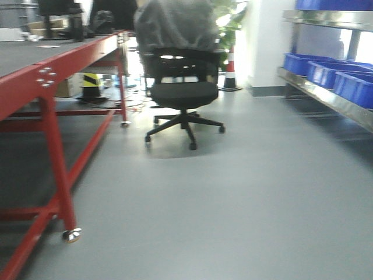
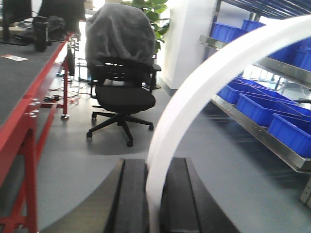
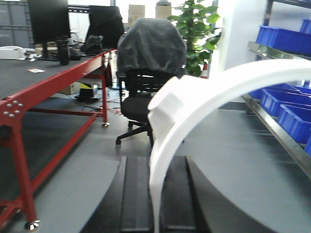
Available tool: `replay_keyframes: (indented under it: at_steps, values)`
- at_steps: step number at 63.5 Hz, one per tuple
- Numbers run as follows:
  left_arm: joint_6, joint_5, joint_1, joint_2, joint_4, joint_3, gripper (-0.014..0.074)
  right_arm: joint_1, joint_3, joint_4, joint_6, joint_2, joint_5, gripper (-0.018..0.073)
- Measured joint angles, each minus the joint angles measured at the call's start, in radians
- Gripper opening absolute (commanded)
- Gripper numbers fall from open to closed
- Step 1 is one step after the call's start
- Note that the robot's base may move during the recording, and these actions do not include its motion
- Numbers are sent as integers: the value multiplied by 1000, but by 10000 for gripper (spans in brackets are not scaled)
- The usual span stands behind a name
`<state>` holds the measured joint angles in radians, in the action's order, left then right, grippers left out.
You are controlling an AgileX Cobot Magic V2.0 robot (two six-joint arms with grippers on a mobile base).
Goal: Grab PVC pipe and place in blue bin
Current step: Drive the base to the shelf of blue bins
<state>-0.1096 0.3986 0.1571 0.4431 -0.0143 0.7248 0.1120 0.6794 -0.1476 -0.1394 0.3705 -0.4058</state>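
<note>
My left gripper (image 2: 154, 167) is shut on a curved white PVC pipe (image 2: 204, 82) that arcs up and to the right across the left wrist view. My right gripper (image 3: 154, 165) is shut on a curved white PVC pipe (image 3: 194, 99) with a wider socket end, arcing to the right. Blue bins (image 1: 326, 73) sit on a steel shelf at the right; they also show in the left wrist view (image 2: 262, 107) and in the right wrist view (image 3: 286, 109). Neither gripper nor pipe shows in the front view.
A black office chair (image 1: 183, 87) with a grey cover stands ahead in the aisle. A red-framed workbench (image 1: 46, 76) on castors runs along the left. A traffic cone (image 1: 230, 73) and a plant stand behind the chair. Grey floor (image 1: 233, 198) lies between bench and shelf.
</note>
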Motion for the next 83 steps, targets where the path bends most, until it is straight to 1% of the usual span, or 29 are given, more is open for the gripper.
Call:
replay_keyframes:
  at_steps: [83]
  values:
    - [0, 0, 0, 0, 0, 0, -111, 0, 0, 0, 0, 0, 0, -169]
